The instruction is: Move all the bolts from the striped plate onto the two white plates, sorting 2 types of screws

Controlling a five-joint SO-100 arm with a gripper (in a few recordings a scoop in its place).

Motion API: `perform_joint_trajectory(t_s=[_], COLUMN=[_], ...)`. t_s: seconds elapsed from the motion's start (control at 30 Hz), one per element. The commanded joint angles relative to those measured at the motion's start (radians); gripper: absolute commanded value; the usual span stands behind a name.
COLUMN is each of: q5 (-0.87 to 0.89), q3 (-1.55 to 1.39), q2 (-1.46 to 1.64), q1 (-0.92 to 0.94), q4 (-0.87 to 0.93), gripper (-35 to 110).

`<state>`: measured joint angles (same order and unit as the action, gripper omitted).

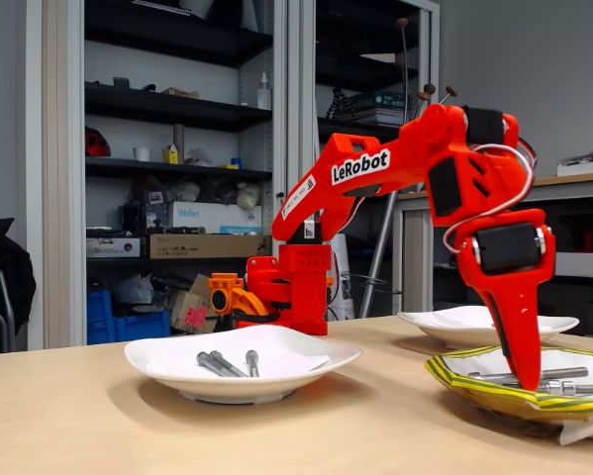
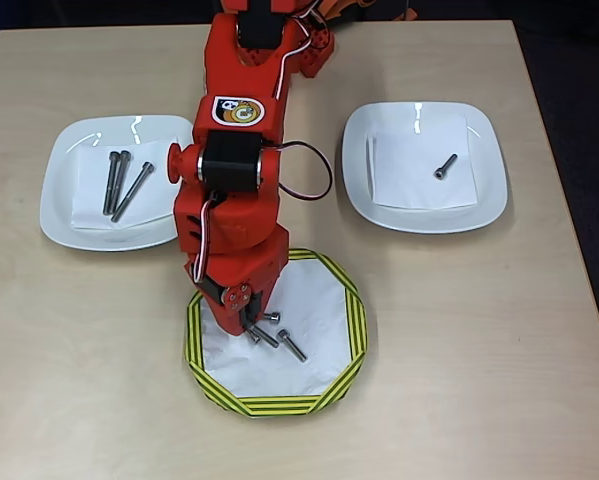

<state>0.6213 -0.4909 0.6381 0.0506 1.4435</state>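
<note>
The striped plate (image 2: 334, 375) (image 1: 494, 391) lies at the front with several grey bolts (image 2: 292, 345) (image 1: 571, 388) on its white centre. My red gripper (image 2: 252, 328) (image 1: 529, 384) points straight down into it, its tips among the bolts. In the fixed view the fingers look pressed together in one wedge. One bolt (image 2: 265, 335) sticks out from under the tips; whether it is pinched is hidden. In the overhead view the left white plate (image 2: 59, 210) (image 1: 157, 358) holds three long bolts (image 2: 119, 183) (image 1: 222, 364). The right white plate (image 2: 484, 200) (image 1: 444, 319) holds one short bolt (image 2: 446, 166).
The arm's red base (image 1: 291, 287) (image 2: 279, 30) stands at the back of the wooden table, between the two white plates. Bare tabletop (image 2: 479, 380) lies right and left of the striped plate. Shelves and cabinets stand behind the table.
</note>
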Motion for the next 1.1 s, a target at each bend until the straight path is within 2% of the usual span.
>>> perform_joint_trajectory(t_s=[0.0, 0.5, 0.67, 0.8, 1.07], q5=[0.006, -0.018, 0.012, 0.025, 0.058], q3=[0.041, -0.048, -0.055, 0.066, 0.098], q2=[0.061, 0.225, 0.110, 0.046, 0.014], q1=[0.009, 0.028, 0.018, 0.008, -0.002], q4=[0.015, 0.020, -0.038, 0.014, 0.034], gripper=[0, 0, 0, 0, 0])
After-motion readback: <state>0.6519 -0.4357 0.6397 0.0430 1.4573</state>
